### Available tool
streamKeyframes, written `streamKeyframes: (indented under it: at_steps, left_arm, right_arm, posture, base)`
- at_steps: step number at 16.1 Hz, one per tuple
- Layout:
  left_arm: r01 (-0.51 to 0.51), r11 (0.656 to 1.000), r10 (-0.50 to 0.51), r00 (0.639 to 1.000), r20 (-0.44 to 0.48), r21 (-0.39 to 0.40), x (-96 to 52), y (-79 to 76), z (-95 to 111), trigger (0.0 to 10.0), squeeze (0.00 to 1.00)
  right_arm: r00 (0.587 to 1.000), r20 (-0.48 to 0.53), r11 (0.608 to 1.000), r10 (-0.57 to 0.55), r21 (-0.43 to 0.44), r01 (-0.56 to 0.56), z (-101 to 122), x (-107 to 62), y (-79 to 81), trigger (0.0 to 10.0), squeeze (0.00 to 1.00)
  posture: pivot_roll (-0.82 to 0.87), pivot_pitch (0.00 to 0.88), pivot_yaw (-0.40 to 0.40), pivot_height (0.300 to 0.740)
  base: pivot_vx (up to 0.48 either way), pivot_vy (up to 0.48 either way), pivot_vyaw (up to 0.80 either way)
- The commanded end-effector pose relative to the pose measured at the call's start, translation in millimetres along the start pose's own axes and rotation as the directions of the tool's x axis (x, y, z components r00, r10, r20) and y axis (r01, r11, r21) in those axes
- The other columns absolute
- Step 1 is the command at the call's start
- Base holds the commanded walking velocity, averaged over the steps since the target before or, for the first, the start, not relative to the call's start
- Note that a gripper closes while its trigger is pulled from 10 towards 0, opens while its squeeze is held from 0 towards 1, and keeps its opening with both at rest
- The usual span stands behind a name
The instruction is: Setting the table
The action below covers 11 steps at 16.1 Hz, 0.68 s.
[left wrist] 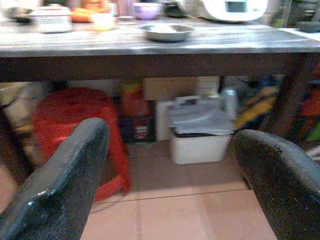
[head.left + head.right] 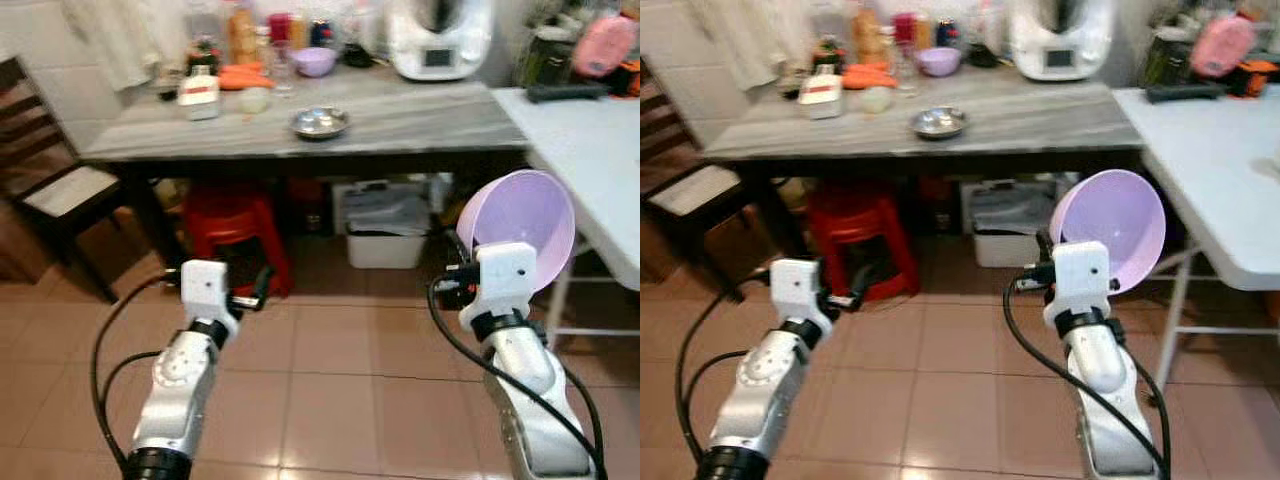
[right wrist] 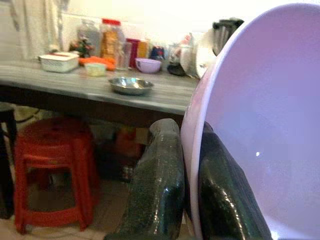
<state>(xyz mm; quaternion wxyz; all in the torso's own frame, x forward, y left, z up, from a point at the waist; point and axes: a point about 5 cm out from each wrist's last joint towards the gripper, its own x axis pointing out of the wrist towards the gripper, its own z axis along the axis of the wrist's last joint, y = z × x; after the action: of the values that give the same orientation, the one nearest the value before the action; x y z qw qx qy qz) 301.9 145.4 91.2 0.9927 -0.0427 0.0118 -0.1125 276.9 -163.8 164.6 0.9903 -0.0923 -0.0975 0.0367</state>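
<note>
A: Dark wood at nine o'clock, that's a chair (image 2: 50, 170) beside the grey tabletop (image 2: 420, 115). What's the left gripper (image 2: 250, 295) doing?

B: Hanging low at seven o'clock over the tiled floor (image 2: 340, 380), jaws spread wide with nothing between them. In the wrist view its fingers (image 1: 60, 185) frame a red stool (image 1: 75, 130) and a white bin (image 1: 200, 142) under the tabletop.

A: And up top, moving across?

B: At eleven o'clock a white lidded box (image 2: 199, 95), something orange (image 2: 244, 76) behind it, a pale round thing (image 2: 255, 99) just beside it. Near twelve, a steel dish (image 2: 320, 122) sits alone toward the front edge, with a small purple bowl (image 2: 315, 61) well behind it among jars. Then a white appliance (image 2: 440, 38) at one o'clock.

A: Here's the star, though.

B: Yes! The lilac bowl (image 2: 520, 225) at three o'clock, tipped on edge, opening facing the camera. The right gripper (image 3: 187, 180) has its jaws pinching the rim, one finger each side.

A: Far right?

B: A white folding table (image 2: 590, 150) at two o'clock, just beside the bowl, with a dark flat object (image 2: 568, 92) and something pink (image 2: 605, 42) at its far end.
</note>
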Motion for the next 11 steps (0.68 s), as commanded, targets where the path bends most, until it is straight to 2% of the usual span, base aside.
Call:
streamKeyframes:
  at_steps: [1,4,11]
  left_arm:
    - [0.043,0.999,-0.042,0.999,0.019,-0.008,2.2,-7.8,4.3,10.0,0.00]
    - [0.052,0.999,-0.051,0.998,0.026,-0.014,2.3,-8.6,5.3,10.0,0.00]
    - [0.076,0.997,-0.075,0.997,0.026,-0.021,2.1,-12.5,4.7,10.0,0.00]
  right_arm:
    - [1.000,0.024,1.000,-0.014,-0.008,0.014,5.2,-0.6,-5.2,10.0,0.00]
    - [1.000,0.028,1.000,0.000,-0.031,0.001,5.6,-0.9,-3.7,10.0,0.00]
    - [1.000,0.027,0.999,0.008,-0.037,-0.007,5.4,-0.2,-3.4,10.0,0.00]
  posture:
    - [-0.14,0.037,0.079,0.740]
    - [-0.14,0.037,0.079,0.740]
    - [-0.14,0.039,0.078,0.740]
  base:
    - [0.000,0.000,0.00]
    - [0.000,0.000,0.15]
    - [0.332,0.000,0.75]
